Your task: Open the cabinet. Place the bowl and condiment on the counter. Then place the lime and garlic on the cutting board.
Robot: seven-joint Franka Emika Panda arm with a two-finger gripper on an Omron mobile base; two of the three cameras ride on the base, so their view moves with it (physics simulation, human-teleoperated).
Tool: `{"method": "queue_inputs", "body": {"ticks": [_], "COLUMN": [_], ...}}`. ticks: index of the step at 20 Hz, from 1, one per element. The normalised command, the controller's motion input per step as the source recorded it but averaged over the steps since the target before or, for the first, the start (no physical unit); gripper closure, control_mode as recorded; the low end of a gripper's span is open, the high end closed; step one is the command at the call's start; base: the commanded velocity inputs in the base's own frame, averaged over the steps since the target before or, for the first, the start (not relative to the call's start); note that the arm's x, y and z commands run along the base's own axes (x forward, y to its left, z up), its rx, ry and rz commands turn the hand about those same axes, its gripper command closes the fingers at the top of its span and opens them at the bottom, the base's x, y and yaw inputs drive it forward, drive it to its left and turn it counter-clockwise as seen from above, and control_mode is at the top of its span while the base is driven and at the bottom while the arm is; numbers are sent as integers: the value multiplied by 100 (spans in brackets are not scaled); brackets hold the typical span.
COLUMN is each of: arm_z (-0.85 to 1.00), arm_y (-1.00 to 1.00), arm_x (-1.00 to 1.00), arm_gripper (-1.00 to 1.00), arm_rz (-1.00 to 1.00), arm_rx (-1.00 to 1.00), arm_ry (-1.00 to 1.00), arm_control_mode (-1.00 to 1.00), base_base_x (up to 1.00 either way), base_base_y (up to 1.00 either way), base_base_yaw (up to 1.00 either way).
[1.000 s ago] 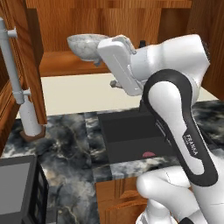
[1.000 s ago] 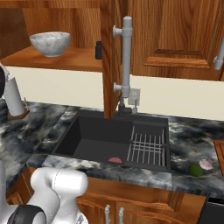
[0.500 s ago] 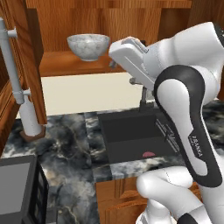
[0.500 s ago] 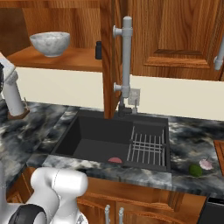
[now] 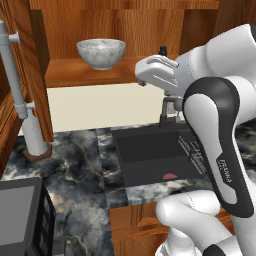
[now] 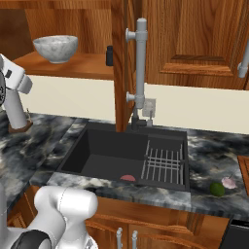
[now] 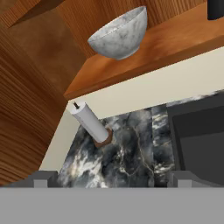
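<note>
Gripper (image 7: 112,179) spread wide, empty, hanging above counter (image 7: 127,153). Beyond, paper-towel roll (image 7: 89,122) upright on marble. Farther, bowl (image 7: 118,33) on open cabinet (image 5: 90,72) shelf, condiment (image 6: 110,56) beside; lime (image 6: 217,189) and garlic (image 6: 228,182) right of sink (image 6: 126,155).

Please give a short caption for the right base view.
Bowl and condiment on open cabinet shelf above the sink.

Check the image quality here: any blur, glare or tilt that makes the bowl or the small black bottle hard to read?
Left base view: sharp, even light, no glare; the arm hides most of the condiment. Right base view: bowl crisp, soft shading inside the cabinet. Hand view: rolled, so the shelf slants; the bottle is cut off at the top edge.
</note>
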Motion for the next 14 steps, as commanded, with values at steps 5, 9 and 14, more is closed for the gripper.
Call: {"method": "queue_inputs", "body": {"ticks": [5,9,14], "arm_z": [-22,-1,0], "arm_y": [-13,-25,-28], "arm_x": [0,0,0], "arm_gripper": [-100,-100,-100], "arm_rz": [-1,-3,-4], "arm_rx": [-24,-22,-18], "arm_ry": [-18,-13,-12], "arm_control_mode": [-100,-100,-100], "base_base_x": [0,0,0], "base_base_y": [0,0,0], "base_base_yaw": [0,0,0]}}
